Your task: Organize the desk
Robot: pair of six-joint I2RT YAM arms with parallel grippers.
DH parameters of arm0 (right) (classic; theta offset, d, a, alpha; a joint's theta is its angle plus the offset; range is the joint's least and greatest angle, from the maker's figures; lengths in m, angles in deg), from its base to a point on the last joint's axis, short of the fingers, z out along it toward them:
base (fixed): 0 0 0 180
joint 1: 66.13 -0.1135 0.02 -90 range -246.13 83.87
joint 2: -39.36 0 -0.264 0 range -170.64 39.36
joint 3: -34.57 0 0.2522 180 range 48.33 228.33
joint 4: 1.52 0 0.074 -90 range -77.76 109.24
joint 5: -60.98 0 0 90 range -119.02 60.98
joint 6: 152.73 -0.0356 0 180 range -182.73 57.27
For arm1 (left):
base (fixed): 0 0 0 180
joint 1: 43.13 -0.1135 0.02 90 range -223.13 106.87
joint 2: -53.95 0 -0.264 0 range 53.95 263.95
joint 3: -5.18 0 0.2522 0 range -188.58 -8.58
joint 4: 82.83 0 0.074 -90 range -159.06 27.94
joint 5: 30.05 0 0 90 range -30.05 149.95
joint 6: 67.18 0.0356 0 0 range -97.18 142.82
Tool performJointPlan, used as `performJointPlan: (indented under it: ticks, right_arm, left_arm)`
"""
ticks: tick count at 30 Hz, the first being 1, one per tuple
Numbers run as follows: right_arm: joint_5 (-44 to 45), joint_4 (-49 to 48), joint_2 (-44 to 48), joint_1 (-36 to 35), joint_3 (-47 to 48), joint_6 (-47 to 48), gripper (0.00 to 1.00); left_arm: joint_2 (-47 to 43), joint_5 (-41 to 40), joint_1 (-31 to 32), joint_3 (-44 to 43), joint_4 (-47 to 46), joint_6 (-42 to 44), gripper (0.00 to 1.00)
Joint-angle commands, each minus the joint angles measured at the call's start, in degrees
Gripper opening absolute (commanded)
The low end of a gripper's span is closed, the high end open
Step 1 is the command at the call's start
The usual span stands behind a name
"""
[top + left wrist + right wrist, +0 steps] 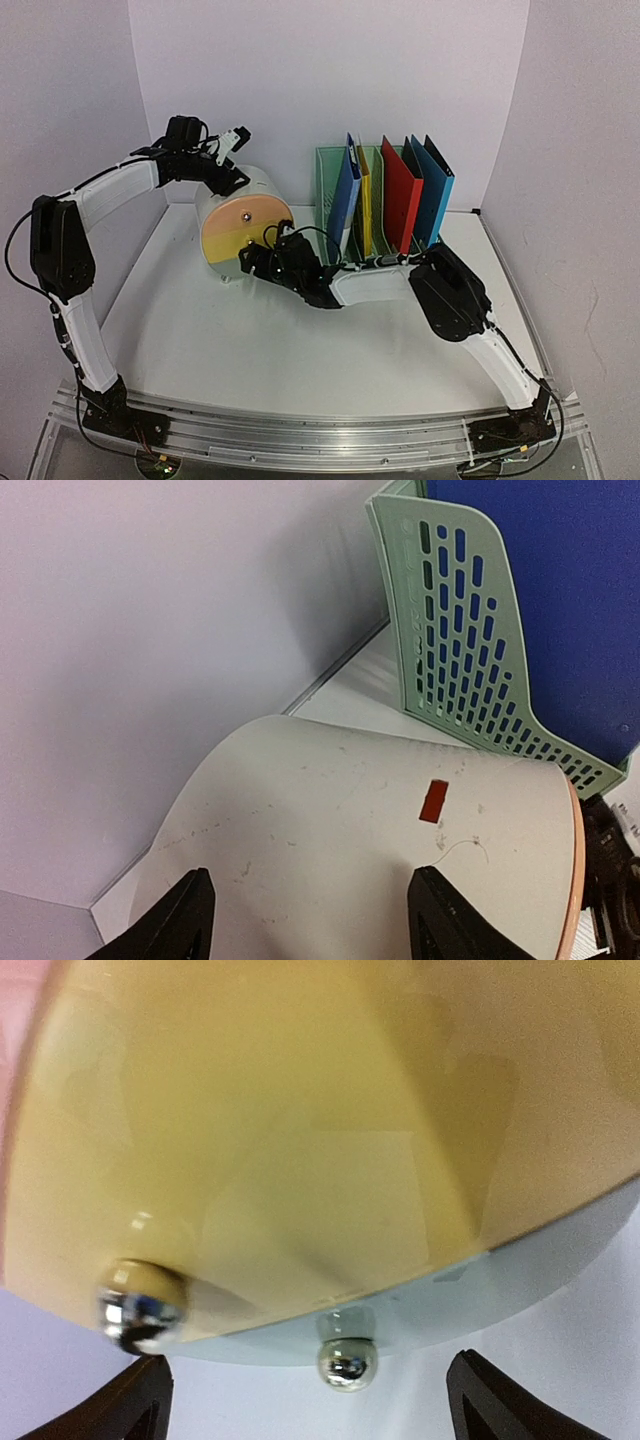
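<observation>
A drum-shaped container (243,228) lies on its side at the back of the white desk (250,340), its round pink-and-yellow face toward the front. My left gripper (232,178) hovers over the drum's top rear. In the left wrist view it (315,920) is open, with the scuffed white shell (350,830) and a small red mark below. My right gripper (262,258) is low at the drum's front right. It (310,1400) stands open, a chrome knob between its fingers under the yellow face (300,1110), untouched.
A green perforated file rack (335,200) stands just right of the drum, holding a blue folder (345,195), a yellow one (364,205), a red one (402,195) and a teal-blue one (435,195). Lilac walls close in behind and on both sides. A metal rail (320,430) runs along the front.
</observation>
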State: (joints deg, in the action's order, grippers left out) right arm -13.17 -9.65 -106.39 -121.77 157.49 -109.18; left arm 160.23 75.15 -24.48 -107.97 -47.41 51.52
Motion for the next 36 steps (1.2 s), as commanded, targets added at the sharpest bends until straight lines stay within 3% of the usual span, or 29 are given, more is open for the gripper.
performJointPlan:
  ticks: [1,6,9,13,17,23,29,36]
  right_arm:
    - [-4.18,-3.69,9.71,-0.89,-2.38,4.42,0.98]
    - [-9.65,-2.1,17.26,-2.76,-10.09,9.06,0.98]
    - [-15.93,5.4,19.81,-2.96,-13.81,11.48,0.98]
    - [-15.83,19.0,25.28,-3.9,-20.97,17.73,0.98]
    - [-6.24,22.16,36.95,-4.44,-35.92,22.21,0.98]
    - [14.06,27.41,56.59,-2.61,-55.92,29.12,0.98]
    - [14.43,27.16,73.71,10.8,-68.28,32.11,0.98]
    - [3.49,21.42,87.04,37.09,-78.66,31.32,0.98]
  left_arm:
    - [0.96,-1.37,-0.05,-5.08,3.11,1.18,0.67]
    - [0.06,-2.4,-0.09,-9.65,3.58,1.18,0.8]
    - [-1.95,-2.53,-0.09,-11.13,3.68,0.41,0.98]
    - [-7.9,-3.4,-0.09,-8.73,3.02,-3.43,1.0]
    - [-21.28,-2.72,-0.15,4.63,-1.5,-8.93,1.0]
    - [-47.15,-5.02,-0.26,35.87,-13.82,-19.1,1.0]
    - [-61.84,-10.85,-2.55,52.04,-15.16,-29.27,1.0]
    - [-66.91,-7.57,-10.87,67.87,-19.04,-33.65,1.0]
